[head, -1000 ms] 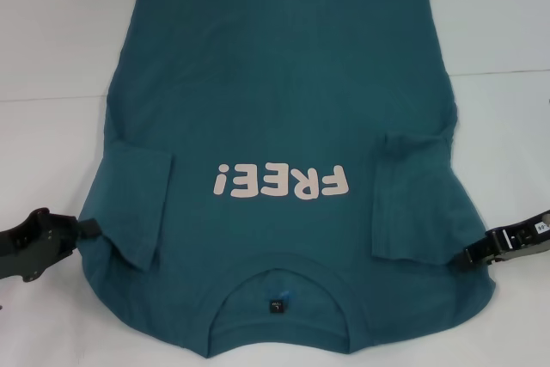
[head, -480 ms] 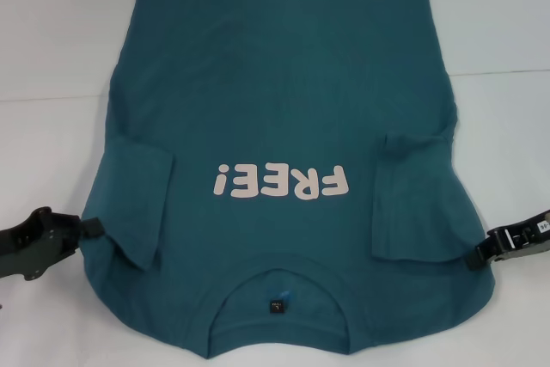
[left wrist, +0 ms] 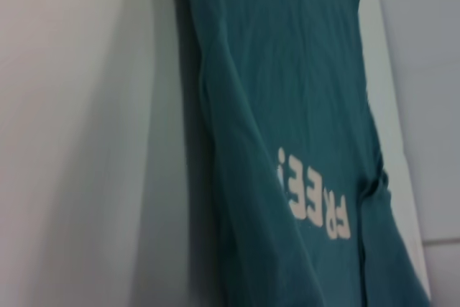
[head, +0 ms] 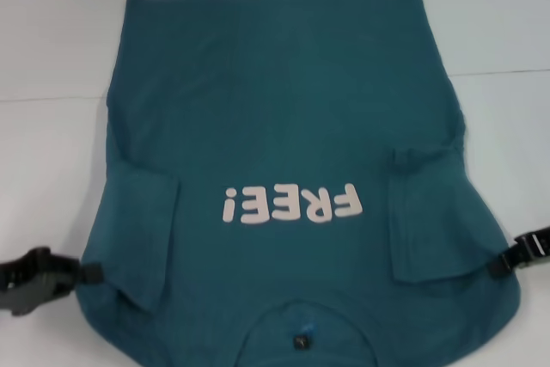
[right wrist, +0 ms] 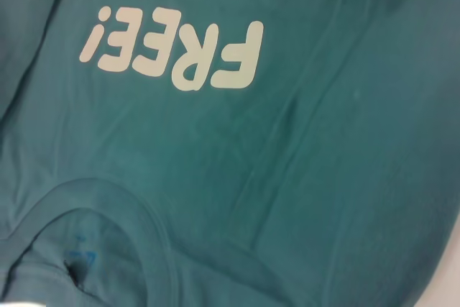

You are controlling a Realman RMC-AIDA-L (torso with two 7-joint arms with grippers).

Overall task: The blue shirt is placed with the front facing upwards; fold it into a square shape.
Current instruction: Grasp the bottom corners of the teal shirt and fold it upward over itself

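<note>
— Where does the blue shirt (head: 284, 143) lie?

— Spread front up on the white desk (head: 51, 32), collar (head: 305, 324) toward the robot, hem at the far side. The pale "FREE!" print (head: 288, 204) reads upside down in the head view. Both short sleeves are folded inward over the chest, one on each side of the print.

— And the arms?

— The left gripper (head: 90, 272) is at the shirt's left shoulder edge, a little above the desk, its tip touching the cloth. The right gripper (head: 503, 266) is at the right shoulder edge, likewise touching the fabric.

— Are the jaws clenched on the cloth?

— Yes, both: each has the shirt's edge pinched. The right wrist view shows just the print (right wrist: 172, 52) and ribbed collar (right wrist: 136, 228); the left wrist view shows the shirt (left wrist: 287, 106) along its side.
</note>
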